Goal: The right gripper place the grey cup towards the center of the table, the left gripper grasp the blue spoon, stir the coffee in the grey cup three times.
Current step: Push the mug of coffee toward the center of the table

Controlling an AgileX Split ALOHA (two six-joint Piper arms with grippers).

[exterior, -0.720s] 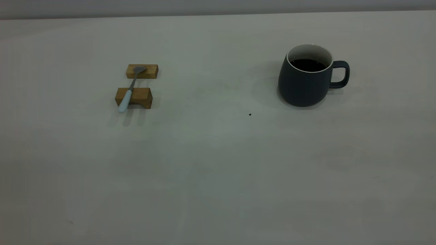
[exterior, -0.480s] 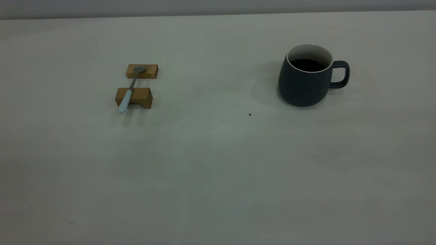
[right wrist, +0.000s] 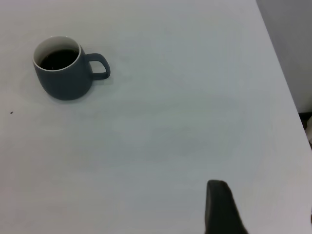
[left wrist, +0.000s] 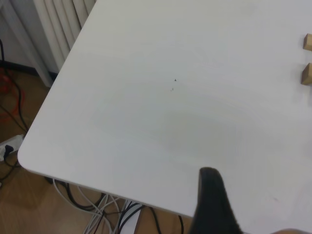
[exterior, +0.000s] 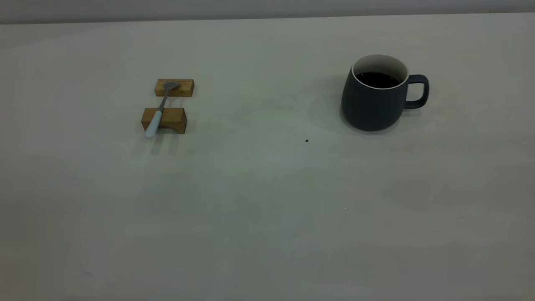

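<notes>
The bench (exterior: 267,209) carries everything, a wide pale surface with both arms held back off its near edge. Largest on it is the grey cup (exterior: 373,98), standing upright at the far right with its loop handle pointing right and the coffee (exterior: 377,79) dark inside its white wall; the right wrist view shows it well apart from that arm. At the far left sit two wooden blocks (exterior: 166,118), one behind the other, with the blue spoon (exterior: 159,110) laid across them, bowl on the farther block and pale handle sticking out past the nearer one. A tiny dark speck (exterior: 306,141) lies between cup and blocks. Of the right hand (right wrist: 220,207) only one dark finger shows, so whether it is wide or narrow cannot be told; the left hand (left wrist: 213,202) is wide open, seen as a single dark finger near the bench's left corner. Nothing is grasped, so the task looks to be at its very first step. The next move likely calls for the right hand to reach the cup, take it and shift it leftward without slopping the coffee.
</notes>
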